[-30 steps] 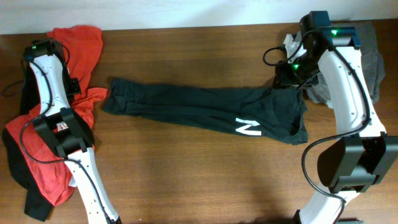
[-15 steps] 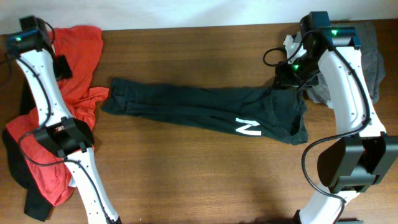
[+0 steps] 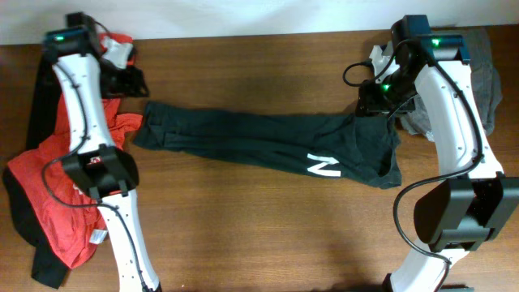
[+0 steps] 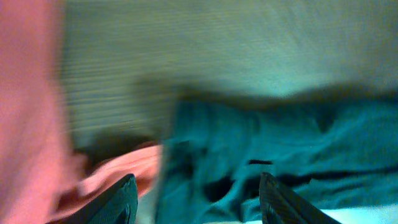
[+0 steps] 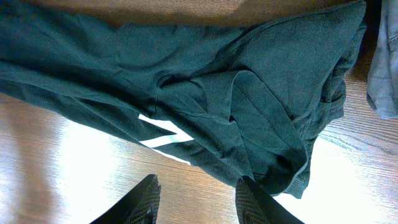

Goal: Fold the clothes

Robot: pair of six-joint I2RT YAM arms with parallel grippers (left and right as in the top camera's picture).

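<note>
The dark-green T-shirt [image 3: 243, 138] lies stretched in a long band across the wooden table, a white letter [image 3: 323, 167] showing near its right end. My left gripper [image 3: 136, 83] hovers just above the shirt's left end. In the blurred left wrist view it [image 4: 199, 202] is open, with the green shirt [image 4: 280, 143] below it and red cloth [image 4: 37, 124] to the left. My right gripper [image 3: 375, 99] is over the shirt's right end. Its wrist view shows it [image 5: 199, 200] open above bare wood, nothing between the fingers, the shirt [image 5: 249, 93] just beyond.
A heap of red clothes [image 3: 49, 191] with dark cloth underneath fills the table's left edge, around the left arm's base. A grey garment [image 3: 489, 77] lies at the far right behind the right arm, also in the right wrist view as the grey garment [image 5: 382, 74].
The left arm has swung from the far left over the red clothes to the green shirt's left end, and its gripper has gone from shut to open. The right arm has not moved.
</note>
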